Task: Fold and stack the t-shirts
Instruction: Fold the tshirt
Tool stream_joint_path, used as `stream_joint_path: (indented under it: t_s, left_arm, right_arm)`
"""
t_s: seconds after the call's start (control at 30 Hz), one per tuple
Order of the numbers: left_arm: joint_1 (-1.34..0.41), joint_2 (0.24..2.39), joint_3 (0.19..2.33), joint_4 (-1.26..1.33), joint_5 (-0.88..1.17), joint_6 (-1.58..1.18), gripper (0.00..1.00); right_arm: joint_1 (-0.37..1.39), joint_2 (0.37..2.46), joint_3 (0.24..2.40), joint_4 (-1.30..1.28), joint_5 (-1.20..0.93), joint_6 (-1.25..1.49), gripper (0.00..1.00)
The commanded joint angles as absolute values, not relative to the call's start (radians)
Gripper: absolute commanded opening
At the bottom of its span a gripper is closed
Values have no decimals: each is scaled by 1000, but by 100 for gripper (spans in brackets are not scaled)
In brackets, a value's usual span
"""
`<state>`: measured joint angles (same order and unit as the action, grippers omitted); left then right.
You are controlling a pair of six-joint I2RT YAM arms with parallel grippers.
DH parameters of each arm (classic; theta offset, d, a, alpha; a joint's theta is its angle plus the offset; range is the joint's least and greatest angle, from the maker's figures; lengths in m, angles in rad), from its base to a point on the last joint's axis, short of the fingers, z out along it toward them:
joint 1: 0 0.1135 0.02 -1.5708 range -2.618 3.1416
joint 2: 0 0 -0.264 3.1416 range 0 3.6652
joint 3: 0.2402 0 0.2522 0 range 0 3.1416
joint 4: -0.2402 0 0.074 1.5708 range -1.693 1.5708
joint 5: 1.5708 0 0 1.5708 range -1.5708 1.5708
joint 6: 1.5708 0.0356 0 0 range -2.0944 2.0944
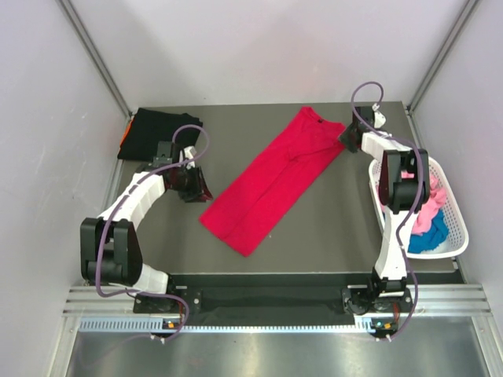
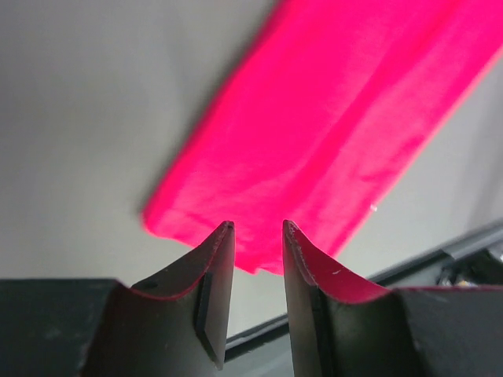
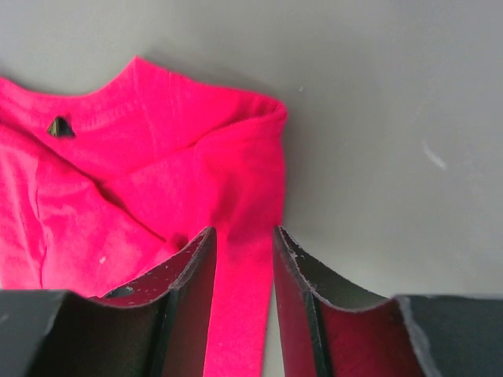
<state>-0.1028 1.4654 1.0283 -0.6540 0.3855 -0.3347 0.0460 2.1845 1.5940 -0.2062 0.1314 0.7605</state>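
A: Arm poses?
B: The left arm reaches forward from its base with the elbow bowed out to the left and the wrist turned in toward mid-bench. The left end effector (image 1: 195,187) (image 2: 258,226) is just beside the near end of the bright red cloth t-shirt (image 1: 271,184) (image 2: 330,133) (image 3: 118,173), apart from it. Its jaws are parted with nothing between them.
A: Right?
B: The right arm rises from its base and its forearm stretches to the far side. The right end effector (image 1: 346,137) (image 3: 244,232) is at the shirt's collar end. Its jaws are parted too. The wrist view shows red cloth lying flat below the gap, no pinch.
A: Shirt position?
B: It's folded into a long narrow strip, flat on the dark grey bench (image 1: 330,228). It lies diagonally between the two arms, collar far-right, hem near-left.
A: Rest of the load?
B: A folded black t-shirt (image 1: 157,135) sits at the far-left corner, with an orange cloth edge (image 1: 124,141) showing at its left side. A pink t-shirt (image 1: 431,206) and a blue t-shirt (image 1: 428,236) are bunched in the white plastic lattice basket (image 1: 464,236) at the right edge.
A: Labels, print?
B: There's a small dark triangular tag (image 3: 59,126) inside the collar, too small to read.
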Motion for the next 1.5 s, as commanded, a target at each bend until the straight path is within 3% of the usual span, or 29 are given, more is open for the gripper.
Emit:
stream_joint_path:
  t_s: [0.0,0.7,0.8,0.93,1.07,1.47]
  left_arm:
    - [-136,1463,1031,-594,509,-328,36]
    - [-164,1465,1057,-584,634,-364,35]
    - [-166,1463,1071,-584,649,-376,35]
    - [-167,1469,1117,-600,684,-385,35]
    - [-169,1496,1199,-630,671,-387,36]
    - [-181,1585,1157,-649,430,-324,37]
  right_arm:
    - [55,2187,1657,-247,209,761,36]
    - [45,2298,1786,-341,233,715,38]
    - [35,2310,1801,-348,227,729,34]
    - [11,2329,1815,-356,198,750,11]
    - [8,2345,1856,-361,203,713,0]
    - [-58,2460,2063,-376,107,670,0]
